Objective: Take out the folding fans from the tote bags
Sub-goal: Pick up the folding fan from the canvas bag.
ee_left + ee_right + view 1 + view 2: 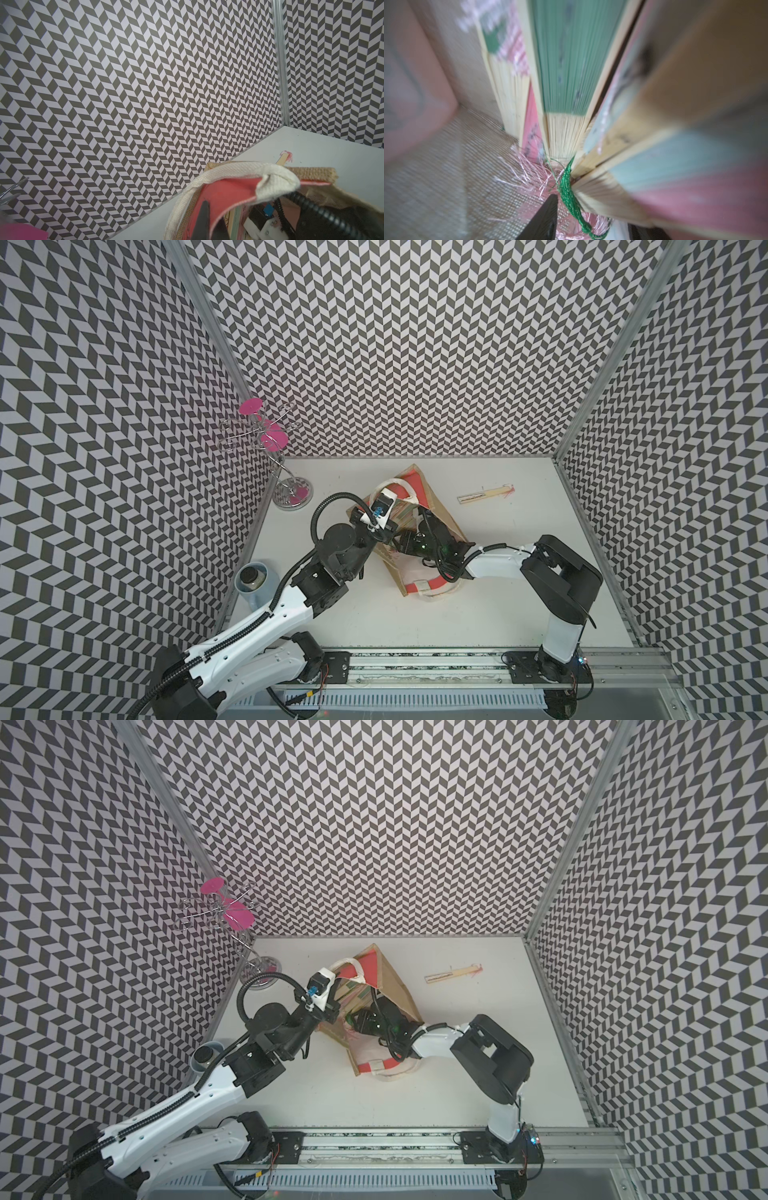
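Looking down into a booth of black-and-white chevron-patterned walls [415,344] round a white tabletop [415,626]. Finding at mid-table, in both top views, a boxy tan jute tote bag [438,508] [395,986] with red-orange trim, white rope handles and a pinkish inner face, mouth gaping; cannot tell whether standing straight or leaning.

Tracing the left gripper [212,214] to the bag's rim: pressed together on the red-orange trim beside a white handle [270,178], fingertips buried under the wrist camera from above. Tracing the right gripper [591,209] deep into the bag, out of sight from above; from the wrist, spread, with only one black finger [546,218] plain and the opposite one mostly covered, clamping nothing visible.

Noting a tall chrome wire stand with pink discs [291,493] in the far left corner, cut to a blurred pink patch in the left wrist view. Passing a pale-blue cylinder [270,572] at the table's left edge, half hidden behind the left arm, contents dark and unclear.

Unable to count the slim pale-bamboo folding fans [564,72] packed in the bag: green and pink paper, nearer ones smeared out of focus. Spotting one more such fan [485,494] lying alone on the table, well apart from the bag toward the far right. Ending on a loose green tassel [569,187] and pink tassel threads [525,172] lying between the right fingers.
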Controlling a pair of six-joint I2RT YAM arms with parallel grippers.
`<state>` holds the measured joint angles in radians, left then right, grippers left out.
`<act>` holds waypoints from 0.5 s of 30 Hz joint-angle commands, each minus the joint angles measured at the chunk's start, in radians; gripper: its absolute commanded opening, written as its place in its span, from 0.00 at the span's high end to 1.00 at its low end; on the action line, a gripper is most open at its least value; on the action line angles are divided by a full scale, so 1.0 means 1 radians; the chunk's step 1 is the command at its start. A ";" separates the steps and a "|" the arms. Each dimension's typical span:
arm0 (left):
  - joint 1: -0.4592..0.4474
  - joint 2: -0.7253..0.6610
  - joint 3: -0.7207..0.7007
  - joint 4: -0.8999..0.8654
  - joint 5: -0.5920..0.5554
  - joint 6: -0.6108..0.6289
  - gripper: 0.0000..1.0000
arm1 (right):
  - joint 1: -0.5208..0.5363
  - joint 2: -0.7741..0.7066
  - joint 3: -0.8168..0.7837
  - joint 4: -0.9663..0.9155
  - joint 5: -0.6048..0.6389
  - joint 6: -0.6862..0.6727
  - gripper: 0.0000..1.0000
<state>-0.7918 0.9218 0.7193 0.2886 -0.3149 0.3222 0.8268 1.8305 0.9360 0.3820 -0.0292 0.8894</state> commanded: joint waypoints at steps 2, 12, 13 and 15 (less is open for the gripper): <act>0.000 -0.067 -0.014 0.124 0.026 -0.009 1.00 | -0.029 -0.057 -0.039 0.120 0.068 0.065 0.48; 0.000 -0.067 -0.017 0.118 0.036 -0.014 1.00 | -0.040 -0.051 -0.016 0.115 0.072 0.076 0.57; 0.000 -0.066 -0.018 0.118 0.039 -0.014 1.00 | -0.041 -0.053 -0.021 0.125 0.071 0.075 0.58; 0.000 -0.063 -0.015 0.115 0.036 -0.016 1.00 | -0.041 -0.061 -0.034 0.153 0.071 0.075 0.59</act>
<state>-0.7921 0.8879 0.6899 0.2977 -0.2825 0.3187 0.8062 1.8111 0.9112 0.4156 0.0051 0.9394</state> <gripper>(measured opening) 0.049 0.415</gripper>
